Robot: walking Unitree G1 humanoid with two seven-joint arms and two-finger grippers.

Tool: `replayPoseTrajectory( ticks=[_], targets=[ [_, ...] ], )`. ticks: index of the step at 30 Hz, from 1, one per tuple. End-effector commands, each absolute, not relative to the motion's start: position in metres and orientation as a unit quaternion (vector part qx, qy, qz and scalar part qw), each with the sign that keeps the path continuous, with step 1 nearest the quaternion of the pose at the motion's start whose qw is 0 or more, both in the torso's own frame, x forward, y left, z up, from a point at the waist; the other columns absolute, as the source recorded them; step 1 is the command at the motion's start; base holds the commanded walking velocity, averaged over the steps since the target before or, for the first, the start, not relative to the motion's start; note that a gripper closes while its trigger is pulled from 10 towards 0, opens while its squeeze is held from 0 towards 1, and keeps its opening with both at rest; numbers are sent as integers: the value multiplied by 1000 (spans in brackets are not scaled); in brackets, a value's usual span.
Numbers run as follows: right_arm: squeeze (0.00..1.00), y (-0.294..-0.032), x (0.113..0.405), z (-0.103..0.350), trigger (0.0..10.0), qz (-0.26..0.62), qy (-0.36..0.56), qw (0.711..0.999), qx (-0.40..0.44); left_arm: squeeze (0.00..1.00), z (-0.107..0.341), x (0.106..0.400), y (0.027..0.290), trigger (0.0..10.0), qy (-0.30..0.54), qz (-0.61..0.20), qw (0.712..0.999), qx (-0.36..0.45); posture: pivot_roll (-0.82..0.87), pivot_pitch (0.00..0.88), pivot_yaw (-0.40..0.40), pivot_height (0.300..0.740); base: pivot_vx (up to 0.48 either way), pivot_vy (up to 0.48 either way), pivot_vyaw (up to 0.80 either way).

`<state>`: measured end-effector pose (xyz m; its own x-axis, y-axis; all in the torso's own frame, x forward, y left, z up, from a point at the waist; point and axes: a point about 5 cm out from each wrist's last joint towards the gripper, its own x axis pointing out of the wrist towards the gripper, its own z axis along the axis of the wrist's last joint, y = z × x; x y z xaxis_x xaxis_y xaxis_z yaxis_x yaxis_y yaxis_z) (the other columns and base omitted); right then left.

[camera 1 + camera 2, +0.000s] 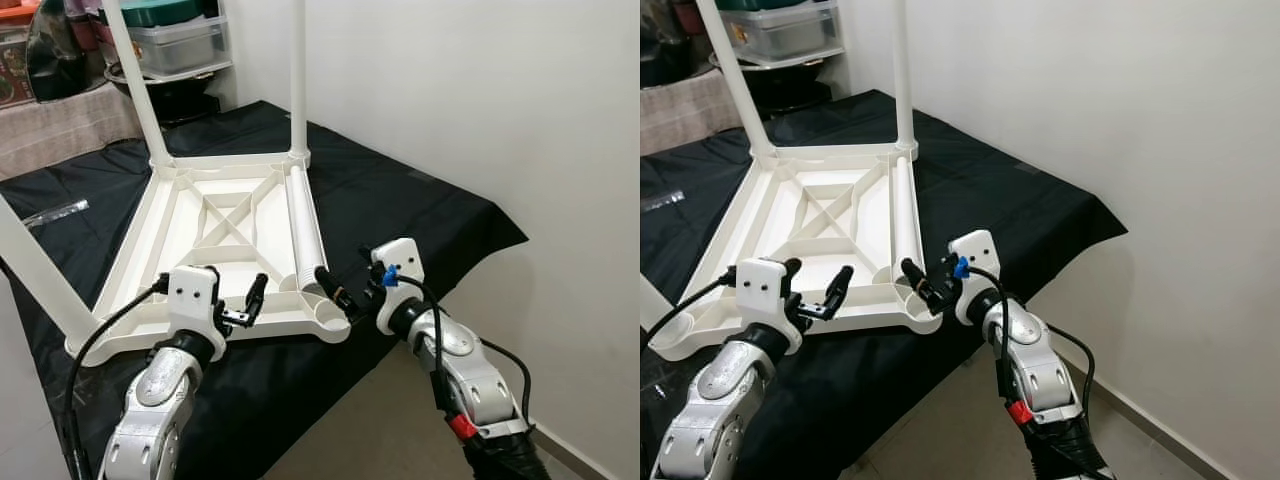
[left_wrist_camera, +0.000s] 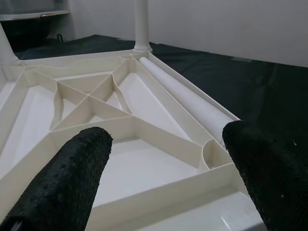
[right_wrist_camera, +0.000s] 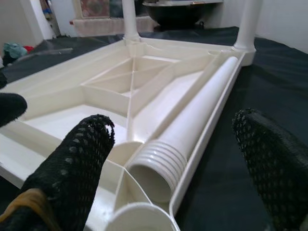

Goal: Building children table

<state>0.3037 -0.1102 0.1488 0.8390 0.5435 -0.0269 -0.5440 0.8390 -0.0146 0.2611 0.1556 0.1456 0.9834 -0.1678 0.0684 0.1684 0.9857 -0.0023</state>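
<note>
We see a black sheet (image 1: 420, 210) spread over a raised table beside a white wall (image 1: 480, 90). At the far left, clear storage bins (image 1: 180, 40) sit on a shelf above a dark bowl (image 1: 165, 90). Bare floor (image 1: 370, 420) shows nearest us.

Tabletop (image 1: 215, 235): smooth, semi-gloss white plastic. Loose leg (image 3: 192, 127): same plastic, ribbed end. Sheet (image 1: 420, 215) beneath: black, slightly shiny.

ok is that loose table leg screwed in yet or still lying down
Lying down, not screwed in. The loose leg rests flat inside the upturned tabletop along one edge, its threaded end bare beside the empty corner socket.
</note>
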Motion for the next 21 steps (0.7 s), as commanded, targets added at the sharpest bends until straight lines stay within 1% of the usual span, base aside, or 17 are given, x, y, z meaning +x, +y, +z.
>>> replayPoseTrajectory(
  ticks=[1,2,5,8,9,11,14,20,21],
  targets=[
    [0,-112,307,162,10000,294,-9,956,1,0,154,262,154,10000,-45,-90,995,2,-67,0,-42,740,251,0,800],
    [0,-112,307,170,10000,310,-25,951,6,0,158,263,152,10000,-51,-92,994,1,-68,0,-44,740,251,0,800],
    [0,-112,307,175,10000,320,-35,947,9,0,160,263,151,10000,-55,-92,994,1,-68,0,-44,740,251,0,800],
    [0,-111,307,182,10000,338,-46,940,16,0,161,264,148,10000,-57,-94,994,1,-72,0,-47,740,251,0,133],
    [0,-111,308,184,10000,338,-47,940,-3,0,161,264,147,10000,-56,-96,994,1,-72,0,-47,740,247,0,800],
    [0,-110,308,185,10000,354,-40,935,-9,0,161,264,145,10000,-56,-98,994,2,-73,0,-50,740,251,0,800],
    [0,-108,307,178,10000,357,-24,932,-54,0,159,264,142,10000,-52,-101,994,2,-77,5,-51,740,165,0,0],
    [0,-109,304,176,10000,381,-15,922,-71,0,147,262,132,10000,-23,-127,992,13,-78,8,-58,740,0,0,0],
    [0,-109,303,177,10000,391,-15,917,-74,0,141,258,129,10000,-6,-140,990,14,-83,8,-59,740,0,0,0]
  ],
)
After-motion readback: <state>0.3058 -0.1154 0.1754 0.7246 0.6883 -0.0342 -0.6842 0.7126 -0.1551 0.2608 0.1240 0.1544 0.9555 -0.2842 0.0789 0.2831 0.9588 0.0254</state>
